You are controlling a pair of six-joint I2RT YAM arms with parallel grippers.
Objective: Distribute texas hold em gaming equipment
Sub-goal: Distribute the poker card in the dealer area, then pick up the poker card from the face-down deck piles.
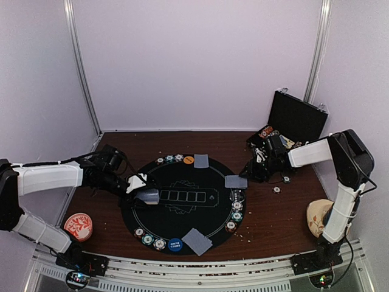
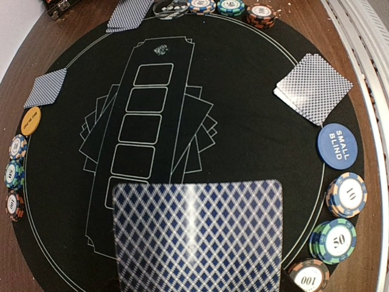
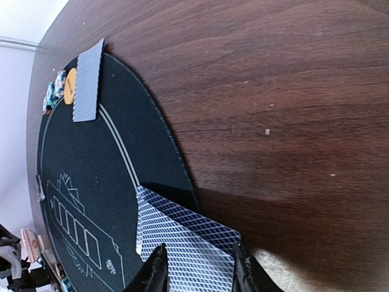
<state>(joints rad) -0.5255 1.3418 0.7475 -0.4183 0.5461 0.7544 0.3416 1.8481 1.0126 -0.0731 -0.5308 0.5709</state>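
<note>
Lab booth: white panel walls [image 1: 194, 61]

A smooth, faintly glossy wood grain is shown by the desk [image 3: 273, 91]. The round mat [image 2: 243, 140] is seen as matt black cloth, the playing cards [image 2: 197, 237] as glossy paper.

Top camera overlooks the whole table [image 1: 279, 213]; both wrist cameras closely share the mat [image 2: 255, 61]

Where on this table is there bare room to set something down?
Free: the wood near right, between mat and right arm; the far strip behind the mat; the mat's middle. Crowded: the rim, ringed with chips and cards, and around the case.
</note>
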